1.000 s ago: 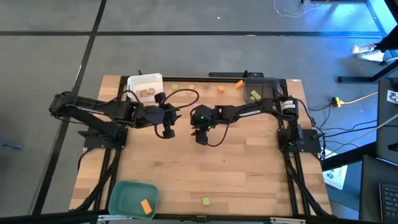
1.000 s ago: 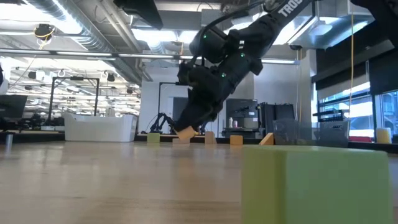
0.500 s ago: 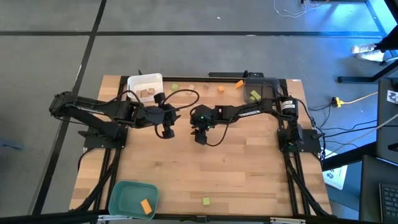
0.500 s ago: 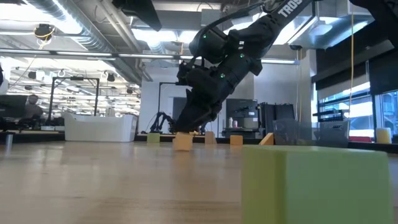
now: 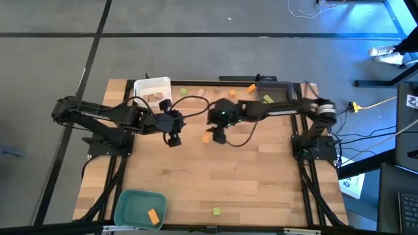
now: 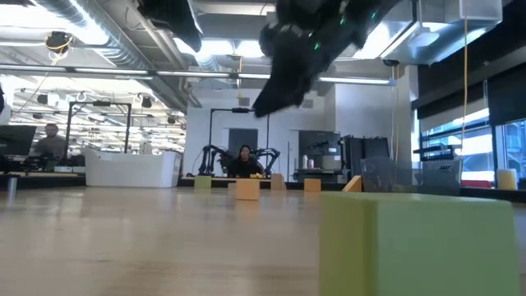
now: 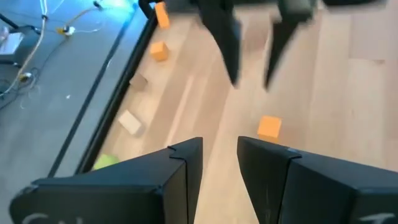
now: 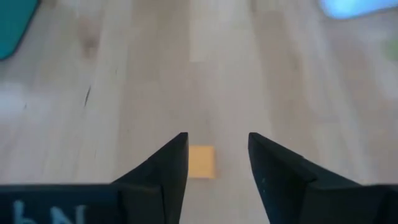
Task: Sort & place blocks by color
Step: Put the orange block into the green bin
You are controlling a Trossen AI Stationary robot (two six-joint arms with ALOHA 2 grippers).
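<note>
The left gripper [image 5: 172, 138] is observed just left of the orange block [image 5: 206, 138], its fingers parted by a narrow gap with nothing held. The block rests alone on the table [image 5: 248, 189], toward mid-length of the far edge. The right gripper [image 5: 220, 137], spread and empty, is raised just right of it, marginally farther back.
</note>
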